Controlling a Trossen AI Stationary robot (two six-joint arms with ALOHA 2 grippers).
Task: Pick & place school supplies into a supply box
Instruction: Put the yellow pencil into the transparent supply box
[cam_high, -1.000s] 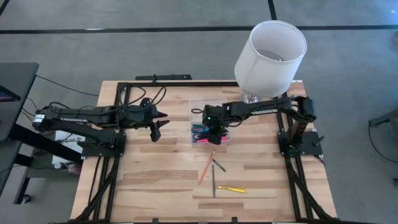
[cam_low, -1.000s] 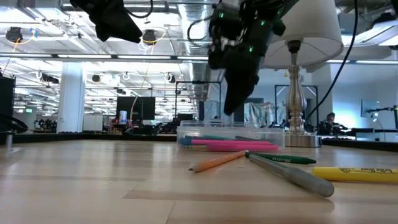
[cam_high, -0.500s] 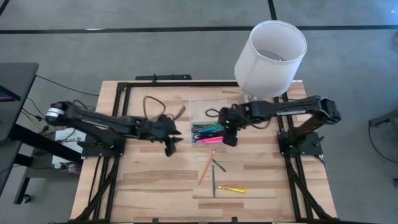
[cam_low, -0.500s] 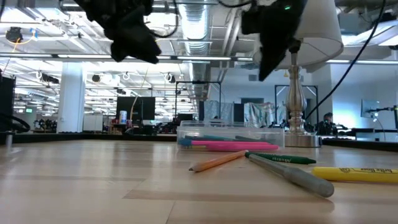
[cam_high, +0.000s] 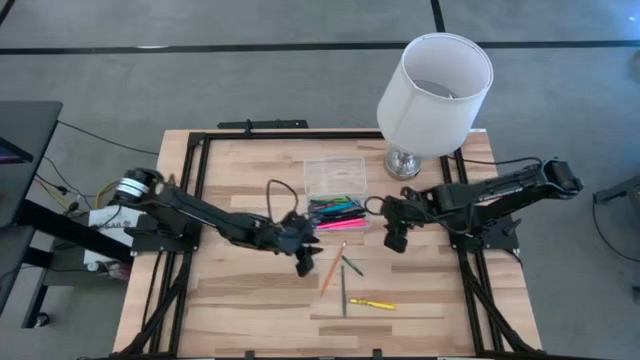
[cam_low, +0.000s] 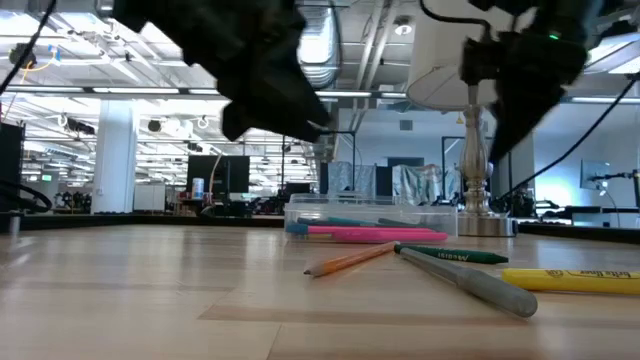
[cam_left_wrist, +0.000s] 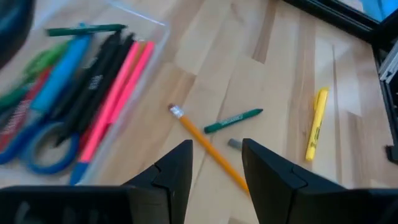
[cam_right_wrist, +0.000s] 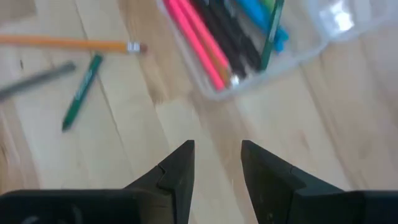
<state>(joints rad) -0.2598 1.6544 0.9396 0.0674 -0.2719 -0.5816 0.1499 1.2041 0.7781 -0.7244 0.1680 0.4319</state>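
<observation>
High view: the left gripper (cam_high: 304, 264), fingers apart and empty, hangs just beside the thin orange wooden pencil (cam_high: 331, 268), which slants away from the clear shallow plastic supply box (cam_high: 337, 197); probably the nearer arm.

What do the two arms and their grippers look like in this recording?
Both arms are dark, slim and jointed, with loose black cables looping along them. The left gripper and right gripper each end in two black angular fingers. The left arm has a silvery ring near its base.
</observation>
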